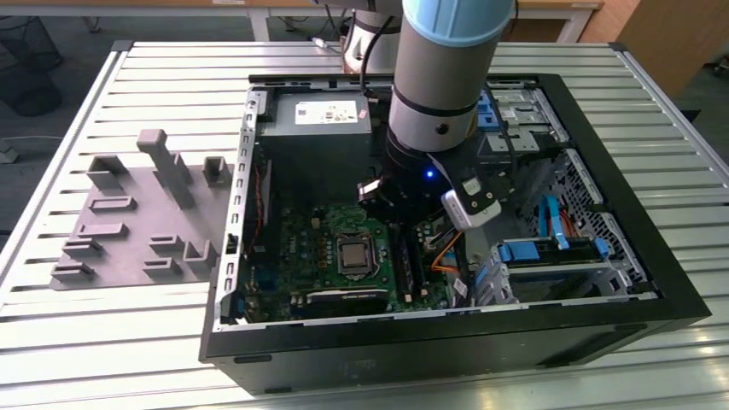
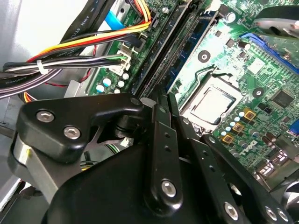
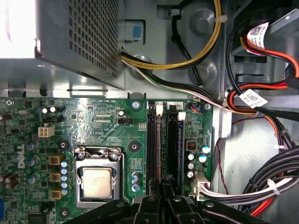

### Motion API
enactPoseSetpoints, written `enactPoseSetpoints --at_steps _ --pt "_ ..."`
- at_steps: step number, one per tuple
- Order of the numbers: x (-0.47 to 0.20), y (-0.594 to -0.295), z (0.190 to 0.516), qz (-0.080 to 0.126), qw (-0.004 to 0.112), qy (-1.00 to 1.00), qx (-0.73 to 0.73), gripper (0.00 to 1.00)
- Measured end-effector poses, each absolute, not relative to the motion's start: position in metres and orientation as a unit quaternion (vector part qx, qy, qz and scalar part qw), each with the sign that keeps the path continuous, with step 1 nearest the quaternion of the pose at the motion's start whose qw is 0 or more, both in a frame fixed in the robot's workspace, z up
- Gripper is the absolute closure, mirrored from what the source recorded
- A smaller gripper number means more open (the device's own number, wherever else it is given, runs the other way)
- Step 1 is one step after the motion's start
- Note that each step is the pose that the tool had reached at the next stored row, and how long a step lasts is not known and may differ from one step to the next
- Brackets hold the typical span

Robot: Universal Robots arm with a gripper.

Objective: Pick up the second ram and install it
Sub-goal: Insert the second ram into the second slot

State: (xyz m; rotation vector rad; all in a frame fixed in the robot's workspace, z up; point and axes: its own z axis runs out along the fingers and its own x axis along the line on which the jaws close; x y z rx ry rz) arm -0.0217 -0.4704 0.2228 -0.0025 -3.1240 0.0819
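The arm reaches down into the open computer case [image 1: 638,282]. My gripper [image 1: 393,218] hangs low over the memory slots beside the silver processor [image 1: 355,256]. In both wrist views its black fingers [image 3: 161,198] stand close together over the slots. The second ram [image 3: 164,144] is a thin dark strip on edge, running from between the fingertips along the slots. In the second wrist view it [image 2: 166,53] leads away from the gripper [image 2: 156,100]. The fingers hide its near end, and I cannot tell how deep it sits in the slot.
The green motherboard [image 3: 103,116] lies flat in the case. The power supply [image 3: 70,32] sits behind it. Bundled cables [image 3: 261,112] run close beside the slots. Blue drive bays [image 1: 547,252] fill the exterior view's right. A grey slotted block [image 1: 137,222] lies on the table outside.
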Motion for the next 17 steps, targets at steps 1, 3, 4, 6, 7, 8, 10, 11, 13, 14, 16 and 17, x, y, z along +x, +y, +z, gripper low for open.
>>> enactPoseSetpoints --at_steps 1,3,4,6,7,8,10,11,13,14,16,17 --pt "-0.0216 -0.4704 0.2228 0.026 0.008 -1.0 -0.001 0.87" --pt "-0.0216 -0.4704 0.2229 0.026 0.008 -1.0 -0.001 0.87" --pt "-0.0216 -0.4704 0.2229 0.026 0.008 -1.0 -0.003 0.87" --pt "-0.0216 -0.4704 0.2229 0.026 0.009 -1.0 -0.008 0.87" --pt "-0.0216 -0.4704 0.2229 0.026 0.009 -1.0 -0.008 0.87" --pt "-0.0216 -0.4704 0.2229 0.026 0.009 -1.0 -0.008 0.87" --pt "-0.0215 -0.4704 0.2232 0.026 0.009 -1.0 -0.008 0.87" --pt "-0.0215 -0.4705 0.2238 0.027 0.009 -1.0 -0.008 0.87" --pt "-0.0215 -0.4705 0.226 0.027 0.009 -1.0 -0.008 0.87" --pt "-0.0215 -0.4704 0.2268 0.027 0.01 -1.0 -0.008 0.87" --pt "-0.0214 -0.4704 0.2269 0.027 0.01 -1.0 -0.008 0.87" --pt "-0.0214 -0.4704 0.2269 0.027 0.01 -1.0 -0.008 0.87"
